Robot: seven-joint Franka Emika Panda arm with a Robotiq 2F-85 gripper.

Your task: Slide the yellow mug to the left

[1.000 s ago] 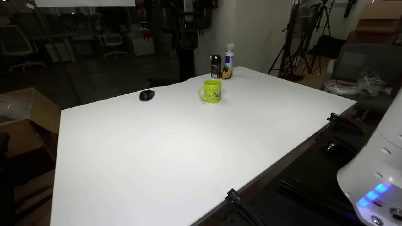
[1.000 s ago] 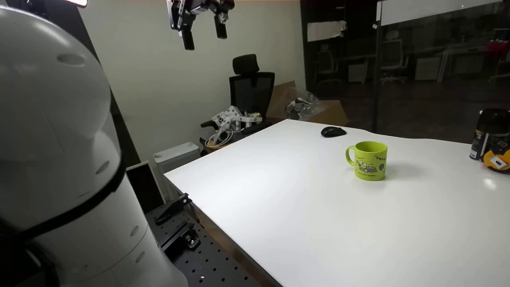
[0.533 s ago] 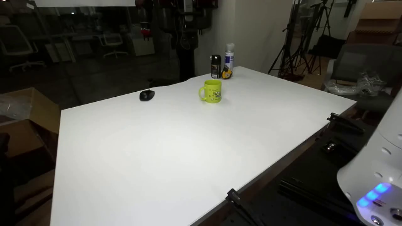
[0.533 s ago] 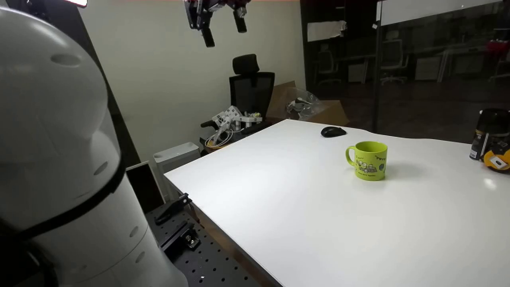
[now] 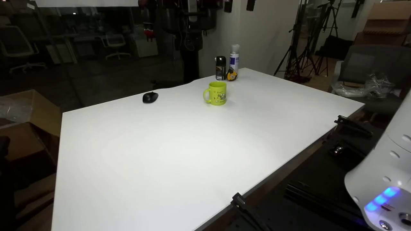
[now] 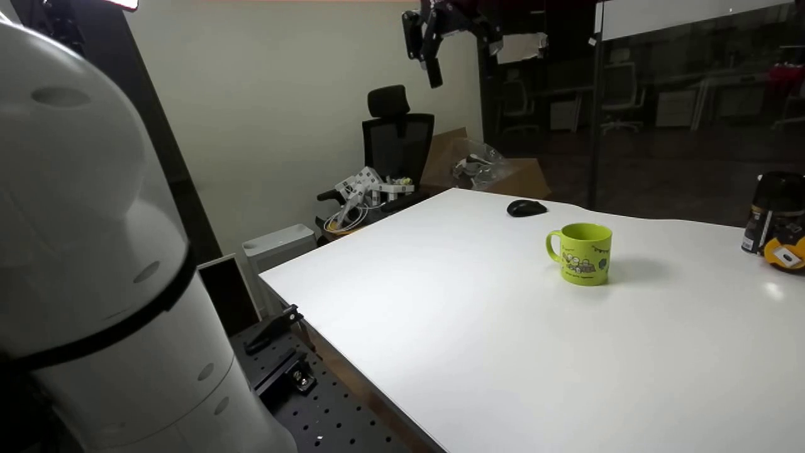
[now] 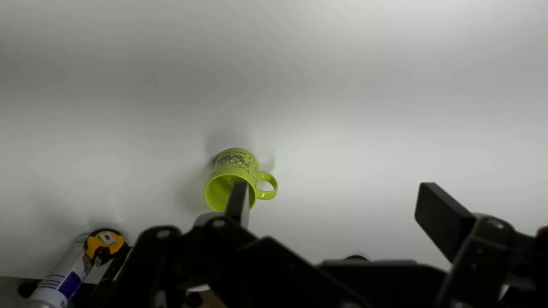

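On my feeds I count one table (image 6: 471, 327), one yellow mug (image 6: 585, 255), one black mouse (image 6: 526, 208), one tape measure (image 5: 231, 75) and two cans (image 5: 220, 69) (one black, one mostly white). My gripper (image 7: 334, 193) has two fingers (image 7: 443, 220).

Around the yellow mug (image 5: 218, 94), in an exterior view, the table (image 5: 173, 160) gives wide passage from 3 to 8 o'clock. Obstacles are the mouse (image 5: 150, 97) at 9 o'clock and, between 12 and 1, the dark can (image 5: 220, 67), tape measure (image 5: 231, 75) and spray can (image 5: 234, 59).

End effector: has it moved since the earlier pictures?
Yes, rightward across an exterior view: the end effector has passed from upper left of the black office chair's headrest to its upper right.
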